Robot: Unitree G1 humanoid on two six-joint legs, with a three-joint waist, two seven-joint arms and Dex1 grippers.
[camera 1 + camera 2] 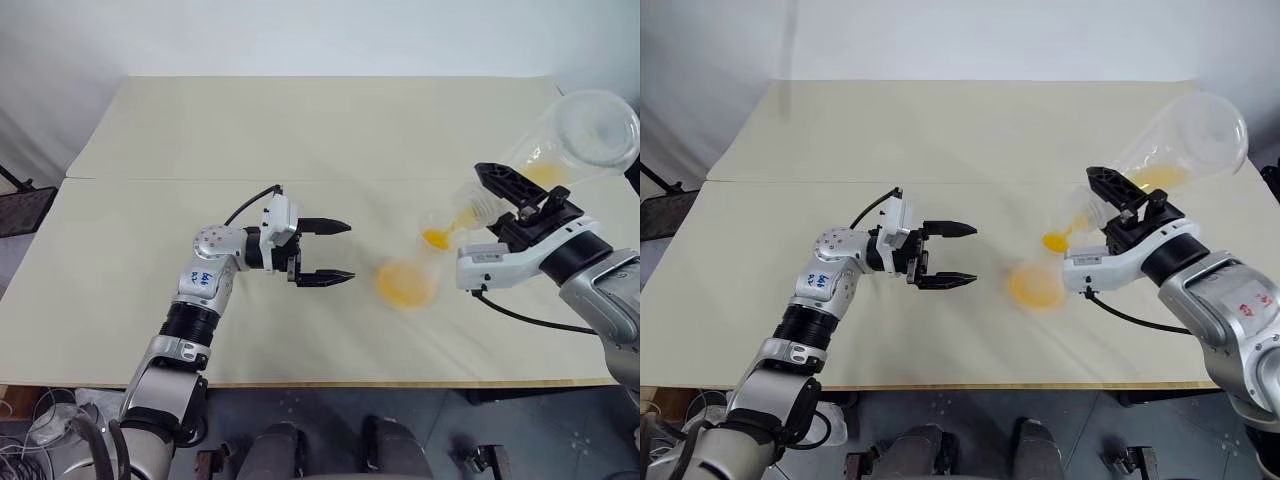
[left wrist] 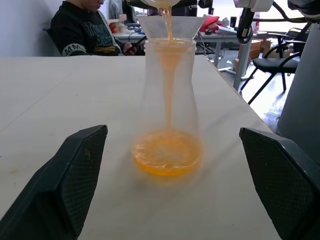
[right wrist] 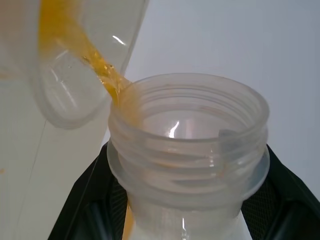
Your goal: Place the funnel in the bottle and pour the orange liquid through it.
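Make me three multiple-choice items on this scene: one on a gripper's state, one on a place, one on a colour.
1. The left gripper, beside the bottle, is:
A. shut on it
B. shut on nothing
C. open, not touching it

2. The funnel is:
A. held in the left gripper
B. seated in the bottle's mouth
C. lying on the floor

3. The liquid pooled in the bottle's base is:
A. orange
B. blue
C. green

Answers:
1. C: the left wrist view shows the two fingers spread wide to either side of the bottle, with a gap on each side.
2. B: the funnel's rim sits on top of the bottle's neck, with a stream running down through it.
3. A: the stream and the pool are bright orange.
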